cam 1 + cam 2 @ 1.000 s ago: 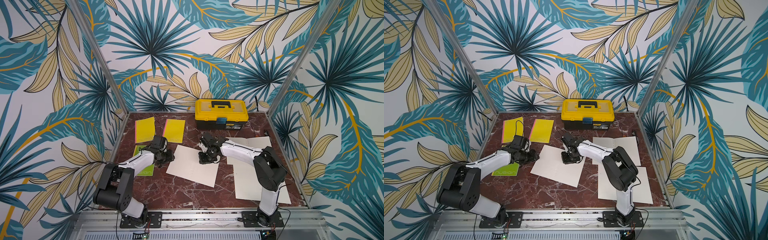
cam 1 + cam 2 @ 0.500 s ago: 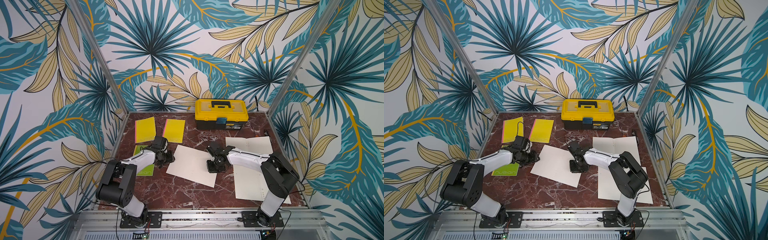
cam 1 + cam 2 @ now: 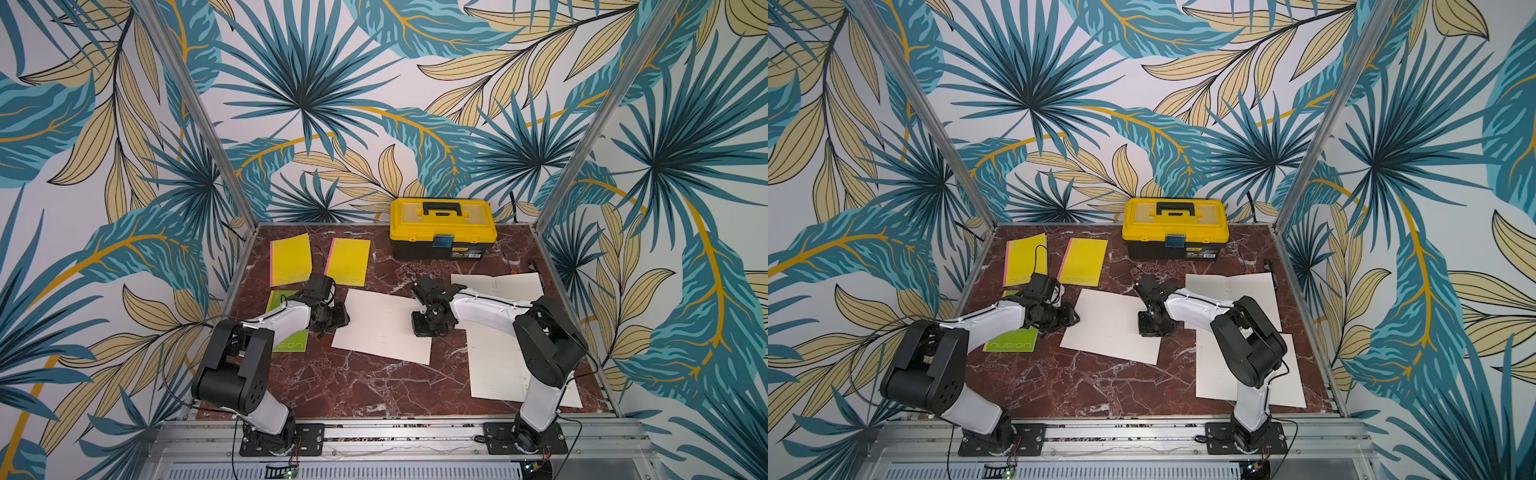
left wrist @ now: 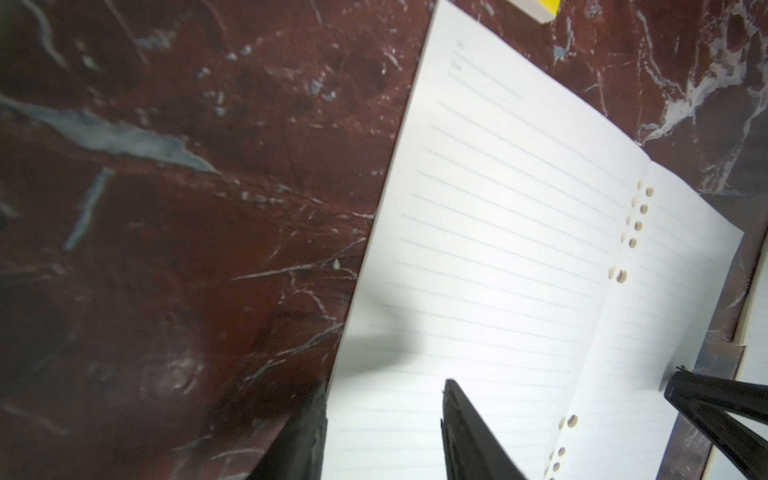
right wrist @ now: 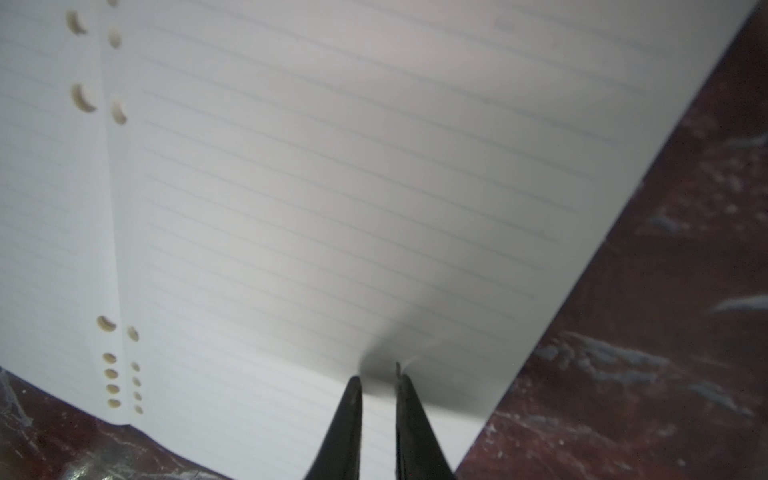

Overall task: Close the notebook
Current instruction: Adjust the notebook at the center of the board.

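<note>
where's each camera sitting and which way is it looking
top views: high at the front, looking down over the table; whole left arm, right arm, left gripper, right gripper.
left wrist: on the left arm, facing the open notebook; own fingers show.
right wrist: on the right arm, close over that notebook; own fingers close together.
shared: both wrist views see its punched holes.

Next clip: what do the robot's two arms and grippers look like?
The left arm and right arm match: white link shells between bulky black joint housings, a thin black cable along each shell, black bolted base plates. The left gripper and right gripper are black, each with two slim tapered fingers. No markings are legible.
</note>
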You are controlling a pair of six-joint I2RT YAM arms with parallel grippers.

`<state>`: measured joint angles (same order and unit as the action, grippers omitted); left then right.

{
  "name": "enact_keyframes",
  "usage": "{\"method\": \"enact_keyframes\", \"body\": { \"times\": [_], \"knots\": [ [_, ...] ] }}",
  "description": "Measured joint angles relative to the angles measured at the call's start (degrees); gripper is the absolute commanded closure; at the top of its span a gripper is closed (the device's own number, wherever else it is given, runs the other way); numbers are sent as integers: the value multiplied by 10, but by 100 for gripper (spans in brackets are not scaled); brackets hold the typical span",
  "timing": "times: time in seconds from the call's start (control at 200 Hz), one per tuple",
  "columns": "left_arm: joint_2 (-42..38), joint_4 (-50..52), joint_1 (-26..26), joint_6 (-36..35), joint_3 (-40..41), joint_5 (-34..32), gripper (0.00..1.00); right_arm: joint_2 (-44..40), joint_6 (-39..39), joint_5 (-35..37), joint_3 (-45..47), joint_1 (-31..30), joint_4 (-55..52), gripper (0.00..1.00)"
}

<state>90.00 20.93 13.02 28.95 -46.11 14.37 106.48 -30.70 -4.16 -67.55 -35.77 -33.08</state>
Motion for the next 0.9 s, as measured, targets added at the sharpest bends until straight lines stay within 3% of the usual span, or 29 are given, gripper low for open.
{"method": "enact_keyframes", "body": {
  "times": [0.33,0.661,0.901],
  "knots": [
    [-12,0,0,0,2,3,53,4,33,7,-9,38,1,79],
    [-12,-2,0,0,12,16,51,-12,48,-9,-10,46,-2,64],
    [-11,-5,0,-2,13,24,51,-49,41,-6,-10,64,-4,61]
  ]
}}
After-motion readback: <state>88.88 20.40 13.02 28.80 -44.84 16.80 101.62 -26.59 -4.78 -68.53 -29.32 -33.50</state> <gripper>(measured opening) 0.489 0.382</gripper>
